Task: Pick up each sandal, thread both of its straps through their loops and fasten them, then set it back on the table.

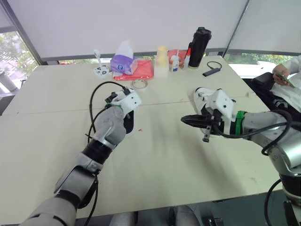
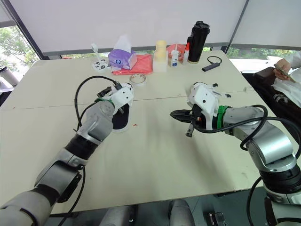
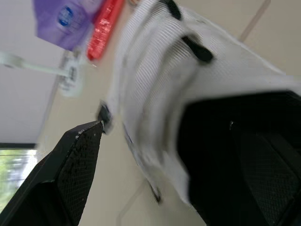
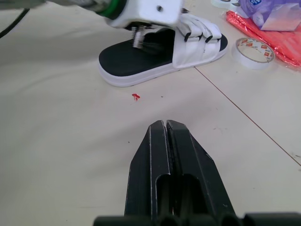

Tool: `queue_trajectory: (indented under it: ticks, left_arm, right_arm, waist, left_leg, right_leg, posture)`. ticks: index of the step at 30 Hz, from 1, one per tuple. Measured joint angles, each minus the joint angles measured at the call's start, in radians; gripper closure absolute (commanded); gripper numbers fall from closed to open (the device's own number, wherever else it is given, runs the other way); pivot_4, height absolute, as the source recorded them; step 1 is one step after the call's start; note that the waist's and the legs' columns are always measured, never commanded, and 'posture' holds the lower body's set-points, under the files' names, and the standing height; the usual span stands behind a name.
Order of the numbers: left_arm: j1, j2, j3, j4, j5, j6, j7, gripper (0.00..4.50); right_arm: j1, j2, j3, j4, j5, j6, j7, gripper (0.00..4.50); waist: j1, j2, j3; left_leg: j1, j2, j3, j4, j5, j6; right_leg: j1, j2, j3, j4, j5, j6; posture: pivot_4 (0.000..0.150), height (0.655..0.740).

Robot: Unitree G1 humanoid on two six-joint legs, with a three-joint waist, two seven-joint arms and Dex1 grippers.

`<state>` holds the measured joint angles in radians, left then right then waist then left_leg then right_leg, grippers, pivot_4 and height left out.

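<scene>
A white sandal with a black footbed (image 4: 160, 56) lies flat on the table, left of centre. My left gripper (image 1: 126, 112) is down on it and open. Its fingers (image 3: 66, 174) stand wide apart with the sandal's white strap band (image 3: 155, 80) between them, and one finger reaches into the footbed behind the straps. Two black-tipped strap ends (image 4: 197, 33) lie across the white upper. My right gripper (image 1: 186, 121) hovers over a second white sandal to the right, pointing toward the first. Its fingers (image 4: 167, 160) are pressed together and hold nothing.
Along the far edge sit a purple tissue pack (image 1: 123, 63), a red cloth (image 1: 142, 70), a tape roll (image 1: 139, 84), a pale cylinder (image 1: 162, 60), a black bottle (image 1: 199, 47) and a small black device with a cable (image 1: 210, 71). A person (image 1: 288, 80) sits at the right.
</scene>
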<state>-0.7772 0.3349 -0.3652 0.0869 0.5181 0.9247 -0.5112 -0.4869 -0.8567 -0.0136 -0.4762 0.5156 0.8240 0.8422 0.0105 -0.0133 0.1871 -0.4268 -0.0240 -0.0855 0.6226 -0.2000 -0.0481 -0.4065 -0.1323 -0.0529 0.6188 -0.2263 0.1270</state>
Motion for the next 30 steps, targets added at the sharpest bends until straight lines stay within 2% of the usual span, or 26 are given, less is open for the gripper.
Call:
queue_trajectory:
  ticks: [4,7,9,12,15,19,24,30]
  left_arm:
    - [0.172,0.001,0.163,-0.346,-0.254,0.088,-0.218,0.02]
    - [0.203,0.004,0.214,-0.442,-0.38,0.16,-0.282,0.02]
    - [0.24,0.02,0.316,-0.503,-0.49,0.197,-0.337,0.02]
    - [0.298,0.035,0.427,-0.554,-0.6,0.183,-0.36,0.02]
    - [0.348,0.1,0.488,-0.574,-0.677,0.14,-0.382,0.02]
    - [0.441,0.207,0.536,-0.673,-0.835,0.108,-0.492,0.02]
    - [0.488,0.316,0.596,-0.704,-0.977,0.11,-0.535,0.02]
    - [0.504,0.388,0.698,-0.703,-1.127,0.106,-0.556,0.02]
  right_arm:
    - [-0.006,-0.015,0.0,0.015,-0.002,-0.013,0.013,4.5]
    - [-0.007,-0.015,0.005,0.016,-0.002,-0.028,0.025,4.5]
    - [-0.005,-0.02,0.005,0.017,-0.002,-0.034,0.031,4.5]
    - [-0.003,-0.026,0.006,0.019,-0.003,-0.038,0.038,4.5]
    - [0.008,-0.029,0.006,0.019,-0.002,-0.038,0.045,4.5]
    - [0.018,-0.052,-0.003,0.018,-0.001,-0.038,0.05,4.5]
    - [0.052,-0.082,-0.044,0.008,0.01,-0.033,0.056,4.5]
    - [0.14,-0.14,-0.133,-0.024,0.042,-0.002,0.071,4.5]
  waist:
    - [0.006,0.0,0.001]
    - [0.001,-0.001,0.001]
    - [-0.006,0.0,0.001]
    - [-0.007,0.0,0.002]
    - [-0.006,0.0,0.002]
    - [0.002,0.0,0.002]
    - [0.002,0.0,0.002]
    - [0.002,0.001,0.002]
  left_leg:
    - [-0.001,0.0,-0.001,0.0,0.0,0.001]
    - [-0.001,0.0,0.0,0.003,0.0,0.001]
    - [0.0,0.001,0.0,0.003,-0.001,0.001]
    - [0.0,0.001,0.0,0.002,-0.001,0.001]
    - [-0.001,0.001,0.0,0.002,-0.001,0.001]
    - [-0.001,0.001,0.001,0.002,-0.001,0.002]
    - [-0.001,0.001,0.001,0.004,-0.001,0.002]
    - [-0.001,0.001,0.001,0.003,-0.001,0.002]
  right_leg:
    - [0.0,0.0,0.0,-0.001,0.0,0.0]
    - [0.0,0.0,0.0,-0.001,0.0,0.0]
    - [0.0,0.0,0.0,-0.001,-0.003,0.0]
    - [0.0,0.001,0.0,0.0,-0.001,-0.001]
    - [0.0,0.001,0.0,0.0,0.0,-0.002]
    - [0.0,0.0,0.001,-0.002,-0.001,-0.006]
    - [0.001,0.0,0.001,-0.002,-0.002,-0.006]
    - [0.0,0.0,0.001,-0.002,-0.002,-0.007]
  posture:
    - [0.15,0.74]
    - [0.15,0.74]
    - [0.15,0.74]
    - [0.15,0.74]
    - [0.15,0.74]
    - [0.15,0.74]
    - [0.15,0.74]
    - [0.15,0.74]
